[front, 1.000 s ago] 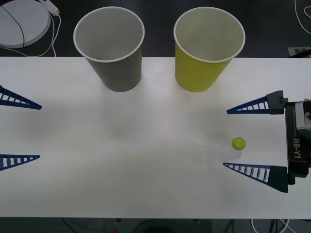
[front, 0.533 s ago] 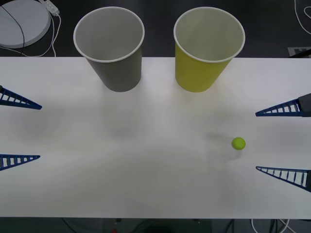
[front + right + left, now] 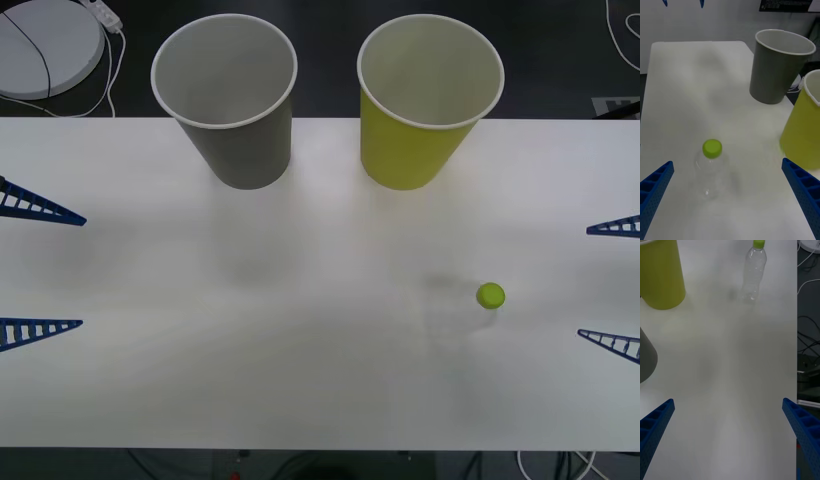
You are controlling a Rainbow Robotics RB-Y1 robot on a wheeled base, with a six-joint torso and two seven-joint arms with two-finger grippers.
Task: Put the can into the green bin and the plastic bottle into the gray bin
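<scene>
Front view: right gripper (image 3: 608,285), spread wide and empty at the counter's right edge, is backing away from the upright plastic bottle (image 3: 478,305).

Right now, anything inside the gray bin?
The gray bin shows a pale inner wall with nothing visible inside, but its floor can't be seen from the front view. The plastic bottle stands upright on the table, outside both bins.

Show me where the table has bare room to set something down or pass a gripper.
Bare white table runs from the open left gripper across the middle and the whole near edge. The far edge is crowded by the large gray paper cup and large yellow-green paper cup. The small clear plastic bottle stands before the open right gripper.
</scene>
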